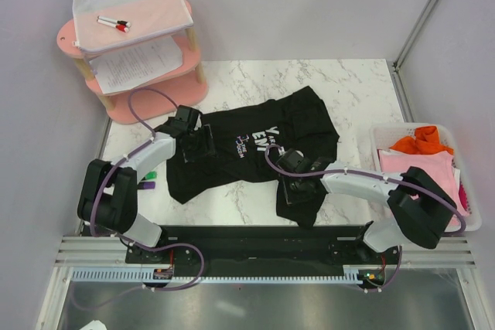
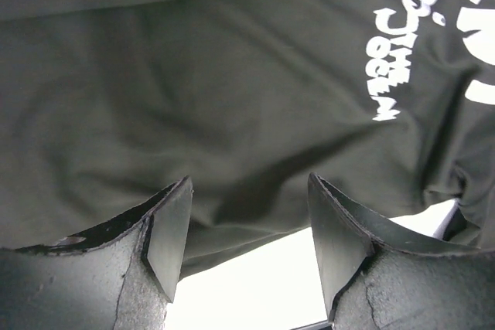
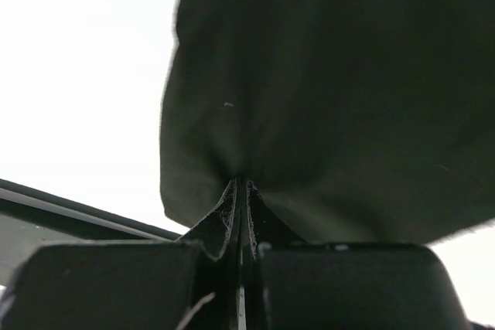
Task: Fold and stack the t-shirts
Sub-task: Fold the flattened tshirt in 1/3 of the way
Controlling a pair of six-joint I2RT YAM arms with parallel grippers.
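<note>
A black t-shirt (image 1: pixel 255 141) with white chest lettering lies crumpled across the middle of the marble table. My left gripper (image 1: pixel 195 141) is open over its left part; in the left wrist view (image 2: pixel 247 214) the cloth's edge (image 2: pixel 232 113) lies between and beyond the spread fingers. My right gripper (image 1: pixel 292 179) is shut on a fold of the black t-shirt near its lower right, and the right wrist view (image 3: pixel 241 183) shows the cloth (image 3: pixel 332 98) bunching from the closed tips. A pink t-shirt (image 1: pixel 410 164) and an orange t-shirt (image 1: pixel 421 141) lie in a bin at the right.
A white bin (image 1: pixel 379 138) stands at the table's right edge. A pink three-tier shelf (image 1: pixel 155 94) with printed paper sheets (image 1: pixel 135 63) and markers (image 1: pixel 114 24) stands at the back left. Small markers (image 1: pixel 148 181) lie by the left arm.
</note>
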